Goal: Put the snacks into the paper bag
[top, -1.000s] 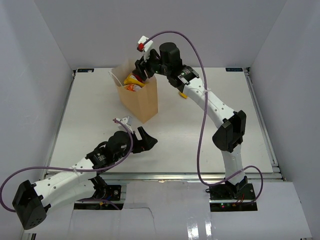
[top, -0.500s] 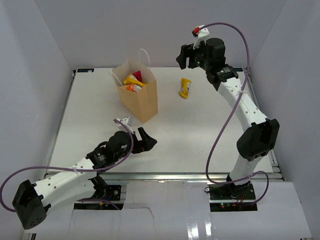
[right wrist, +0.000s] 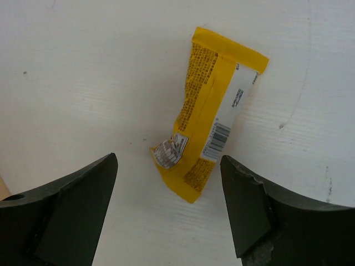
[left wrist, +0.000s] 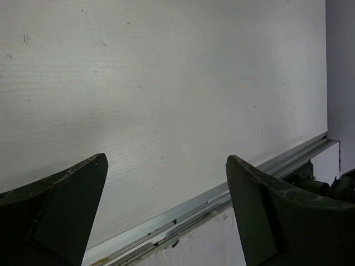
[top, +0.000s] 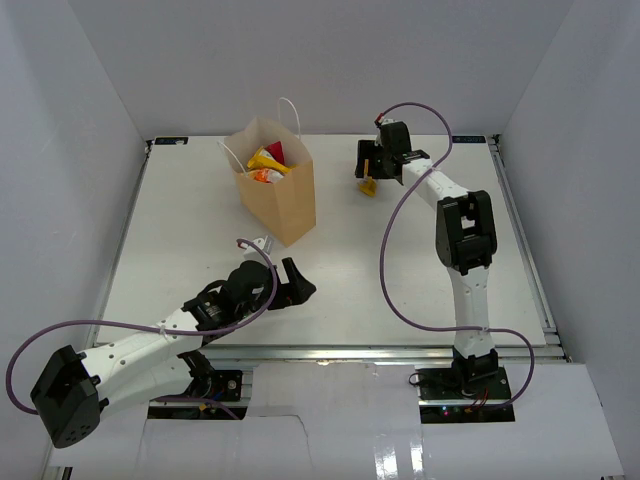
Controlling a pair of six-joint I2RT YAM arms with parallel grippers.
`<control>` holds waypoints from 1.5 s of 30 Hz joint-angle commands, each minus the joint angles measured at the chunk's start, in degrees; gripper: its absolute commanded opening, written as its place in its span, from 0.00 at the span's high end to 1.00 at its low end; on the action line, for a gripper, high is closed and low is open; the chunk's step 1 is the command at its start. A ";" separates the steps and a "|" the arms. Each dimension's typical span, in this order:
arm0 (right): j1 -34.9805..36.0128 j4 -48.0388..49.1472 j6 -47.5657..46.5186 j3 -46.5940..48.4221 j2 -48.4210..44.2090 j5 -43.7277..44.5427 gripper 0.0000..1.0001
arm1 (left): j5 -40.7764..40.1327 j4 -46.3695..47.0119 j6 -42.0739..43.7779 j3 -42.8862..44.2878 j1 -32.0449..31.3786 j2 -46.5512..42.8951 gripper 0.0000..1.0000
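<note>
Jaws first: the left jaws stand wide apart and hold nothing. In the left wrist view we see only bare desk [left wrist: 166,83] between the two dark fingers [left wrist: 55,210], with the desk's edge rail lower in the view. The left arm [top: 150,345] lies low by the near edge, well apart from every packet

Moving right: the paper bag [top: 285,205] stands upright at the far left-centre of the desk, mouth open upward, white handles raised. Several snacks [top: 266,162] are already inside, with yellow, orange and red showing at the mouth

Right of the bag, apart from it: one yellow packet [top: 368,186] lies flat on the desk, the only snack we can see outside. The right arm [top: 455,220] reaches out over it, so this arm is plainly the nearer one

The right jaws are spread open and empty. In the right wrist view its fingers [right wrist: 61,210] sit one to each side of the packet's lower end, neither touching it as far as we can tell. The packet lies seam and barcode side up. Its long axis runs on a slant, from the squared end at upper right to the crumpled end at lower left, and most of its length lies ahead of the fingertips

Our judgement: the closing line crosses the packet's short width, though obliquely. A small push forward and down, perhaps with a slight wrist turn, would centre the grip before the carry left to the bag
</note>
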 commanded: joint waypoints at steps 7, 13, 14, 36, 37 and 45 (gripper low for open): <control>-0.29 2.11 2.04 9.61 7.28 6.43 0.23 | 0.23 0.74 -1.62 0.61 -0.03 0.79 0.02; -0.64 2.29 2.65 9.26 9.57 6.17 0.27 | 0.06 0.65 -0.47 2.90 -0.12 3.08 0.02; -0.72 2.29 2.65 9.08 9.83 6.16 0.28 | -0.03 0.56 -0.30 3.16 -0.03 3.25 0.02; -6.44 3.87 -10.69 -12.78 -8.86 -22.81 0.88 | 0.76 8.12 -2.75 5.71 -0.03 2.99 0.02; -6.96 3.96 -12.80 -15.59 -13.67 -30.50 0.91 | 0.76 10.03 -3.02 5.71 -0.03 2.90 0.02; -5.39 -0.86 -34.25 -45.38 -39.10 -49.38 0.92 | -1.00 17.61 -13.99 6.41 -0.03 6.32 0.02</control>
